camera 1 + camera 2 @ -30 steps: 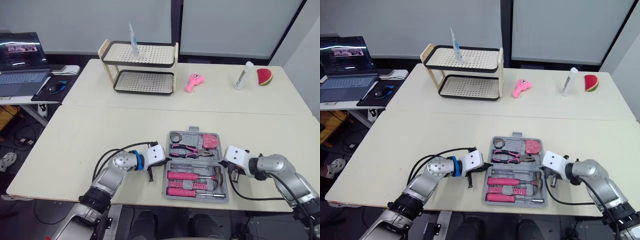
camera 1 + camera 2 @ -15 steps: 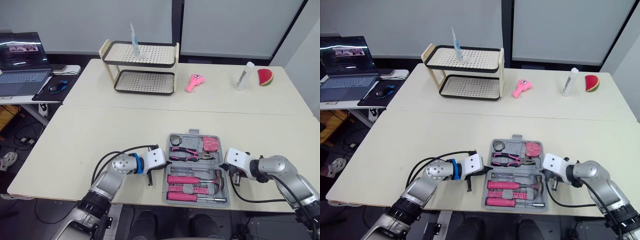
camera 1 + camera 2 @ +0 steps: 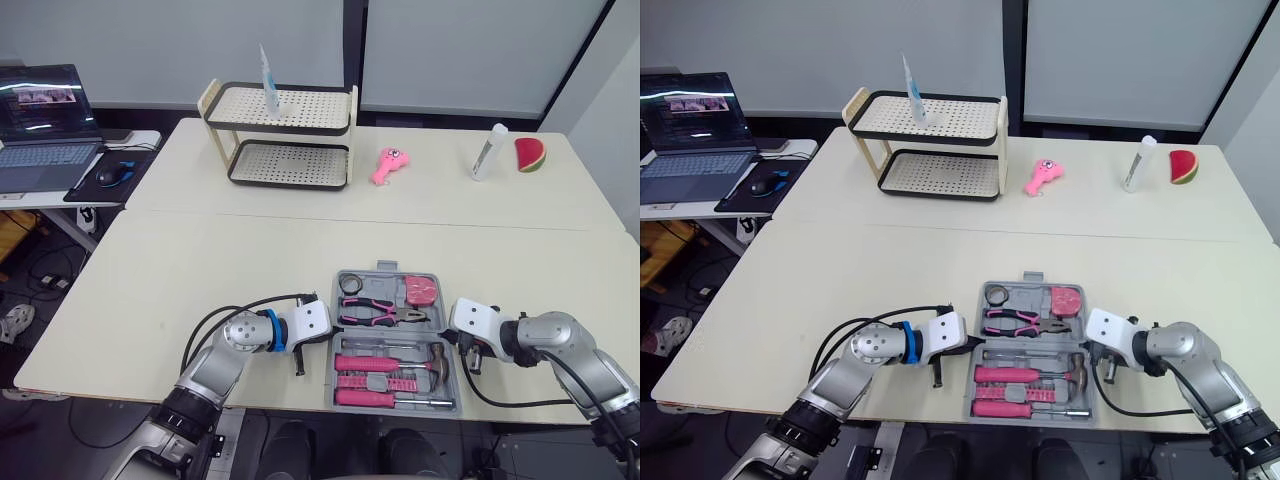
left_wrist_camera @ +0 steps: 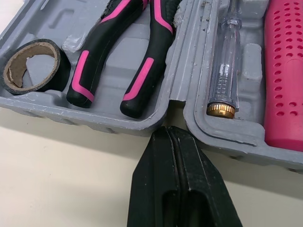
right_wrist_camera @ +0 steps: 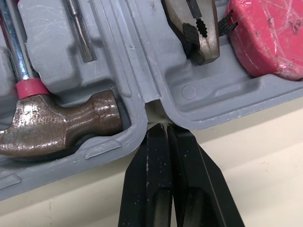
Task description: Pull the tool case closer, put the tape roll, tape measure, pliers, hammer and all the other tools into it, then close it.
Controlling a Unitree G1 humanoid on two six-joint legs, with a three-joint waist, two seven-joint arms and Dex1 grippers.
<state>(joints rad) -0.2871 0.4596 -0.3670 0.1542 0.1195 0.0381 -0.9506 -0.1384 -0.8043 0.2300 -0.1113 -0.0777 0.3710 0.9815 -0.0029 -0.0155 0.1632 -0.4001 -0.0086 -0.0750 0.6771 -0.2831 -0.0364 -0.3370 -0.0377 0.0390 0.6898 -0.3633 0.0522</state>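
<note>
the left gripper [image 4: 170, 130], fingers pressed together on nothing, noses into the hinge notch at the nine o'clock side of the tool case [image 4: 189, 56], probably to pin or nudge the case rather than grip it. the case lies open at the six o'clock edge of the table [image 3: 200, 260]. it is scuffed grey moulded plastic, each recess shaped to its tool. the tape roll [image 4: 60, 71], black on a cardboard core, sits beside the pliers [image 4: 151, 71] with their black-and-pink sleeved handles. a clear tester [image 4: 225, 61] with a brass cap lies alongside the hinge. at three o'clock the hammer [image 5: 61, 127], its steel head tarnished, and the pink tape measure [image 5: 265, 38] flank the notch where the right gripper [image 5: 165, 126], likewise pinched empty, mirrors the left. closing looks like the step left.
</note>
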